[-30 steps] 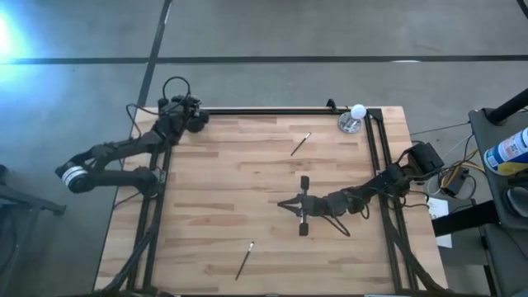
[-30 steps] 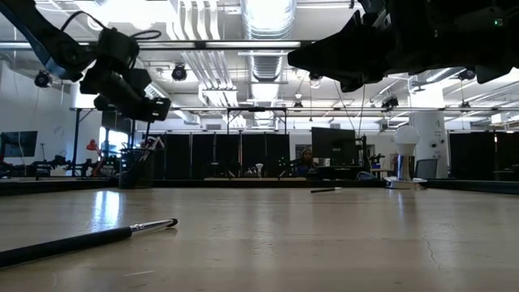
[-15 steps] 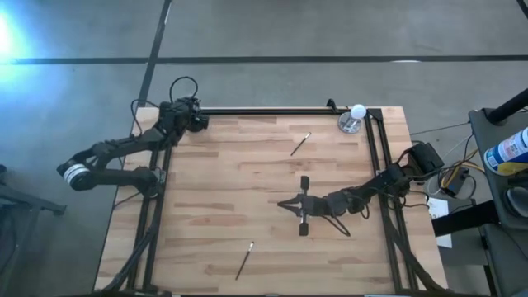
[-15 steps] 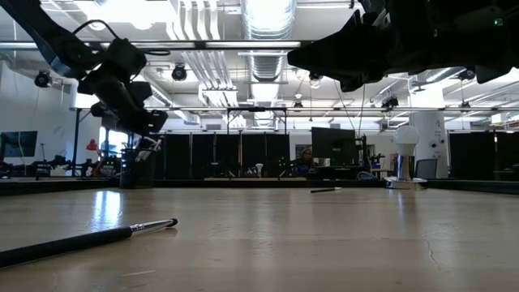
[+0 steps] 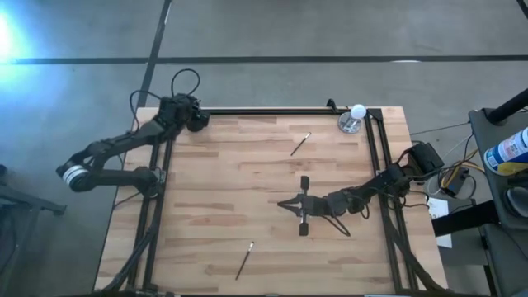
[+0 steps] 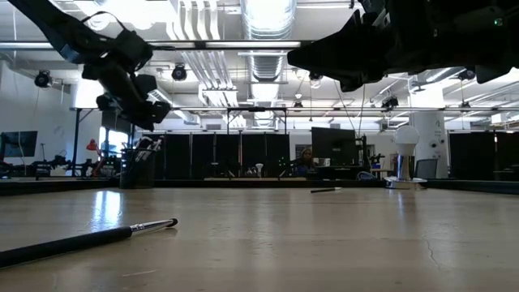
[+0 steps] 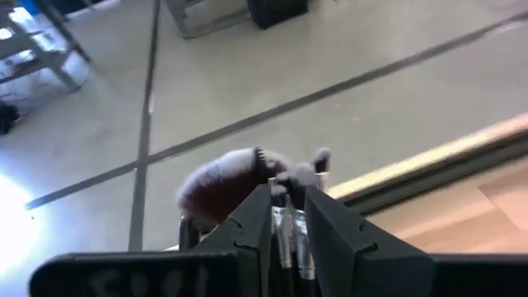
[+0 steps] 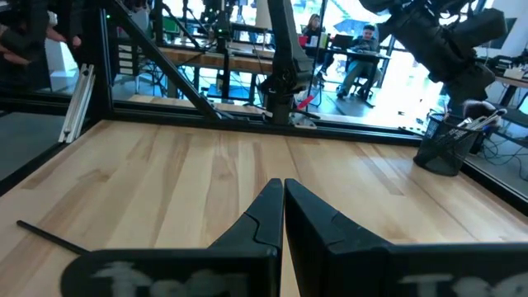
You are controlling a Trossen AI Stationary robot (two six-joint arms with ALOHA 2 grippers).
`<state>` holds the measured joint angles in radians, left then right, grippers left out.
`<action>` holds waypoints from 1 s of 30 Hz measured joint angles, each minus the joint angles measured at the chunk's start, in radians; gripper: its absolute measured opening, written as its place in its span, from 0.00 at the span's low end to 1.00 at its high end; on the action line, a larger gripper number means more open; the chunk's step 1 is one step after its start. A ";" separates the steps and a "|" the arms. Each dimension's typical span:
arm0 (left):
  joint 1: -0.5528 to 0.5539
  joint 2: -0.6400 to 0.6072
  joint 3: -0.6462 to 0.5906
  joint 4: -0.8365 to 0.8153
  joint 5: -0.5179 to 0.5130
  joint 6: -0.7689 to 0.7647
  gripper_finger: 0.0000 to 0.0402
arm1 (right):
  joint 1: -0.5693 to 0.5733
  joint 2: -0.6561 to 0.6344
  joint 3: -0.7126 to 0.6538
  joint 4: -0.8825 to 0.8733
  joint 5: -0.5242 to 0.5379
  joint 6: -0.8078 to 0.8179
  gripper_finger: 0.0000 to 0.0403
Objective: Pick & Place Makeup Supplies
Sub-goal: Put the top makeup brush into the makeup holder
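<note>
Over the table's far left corner, the left gripper hangs at the end of its bent arm, above a small black cup that stands on that corner. Its fingers point down at the cup with a narrow gap between them; silvery brush stems and a fluffy dark brush head show just past the tips, but whether the fingers clasp anything cannot be told. Several brushes stand in the cup; their number is not clear. The right gripper hovers well above the middle of the table, fingers pressed together and empty. Two brushes lie loose on the wood: one toward the far edge, one near the front edge. A white ball on a silver base sits at the far right corner.
</note>
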<state>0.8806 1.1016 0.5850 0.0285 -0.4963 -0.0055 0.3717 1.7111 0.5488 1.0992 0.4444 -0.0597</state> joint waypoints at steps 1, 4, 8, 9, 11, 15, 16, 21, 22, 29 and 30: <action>0.000 -0.006 0.007 -0.014 0.021 0.007 0.17 | 0.000 0.000 0.000 0.000 0.000 0.000 0.02; -0.004 -0.033 0.020 -0.051 0.089 0.011 0.15 | 0.000 0.000 0.000 0.000 0.000 0.000 0.02; -0.032 -0.092 0.008 -0.073 0.230 0.007 0.07 | 0.000 0.000 0.000 -0.001 0.000 0.005 0.02; -0.046 -0.108 0.000 -0.073 0.262 0.005 0.04 | 0.000 0.000 0.000 -0.002 0.000 0.005 0.02; -0.086 -0.141 -0.021 -0.073 0.328 -0.003 0.01 | 0.000 0.000 0.000 -0.004 0.000 0.005 0.02; -0.221 -0.192 -0.085 -0.046 0.402 -0.004 0.00 | -0.006 0.000 0.000 -0.034 0.005 0.015 0.02; -0.264 -0.199 -0.105 -0.030 0.402 -0.009 0.00 | -0.010 0.000 0.000 -0.044 0.017 0.031 0.02; -0.497 -0.205 -0.226 0.169 0.386 -0.080 0.00 | -0.052 0.000 0.000 -0.115 0.155 0.179 0.02; -0.543 -0.200 -0.257 0.238 0.378 -0.101 0.00 | -0.068 0.000 0.000 -0.135 0.180 0.229 0.02; -0.731 -0.151 -0.428 0.649 0.364 -0.162 0.00 | -0.258 -0.002 0.015 -0.401 0.206 0.658 0.02; -0.738 -0.147 -0.440 0.667 0.364 -0.169 0.00 | -0.292 -0.002 0.025 -0.468 0.201 0.718 0.02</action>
<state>0.1428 0.9542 0.1453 0.6956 -0.1322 -0.1747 0.0800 1.7092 0.5736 0.6311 0.6456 0.6582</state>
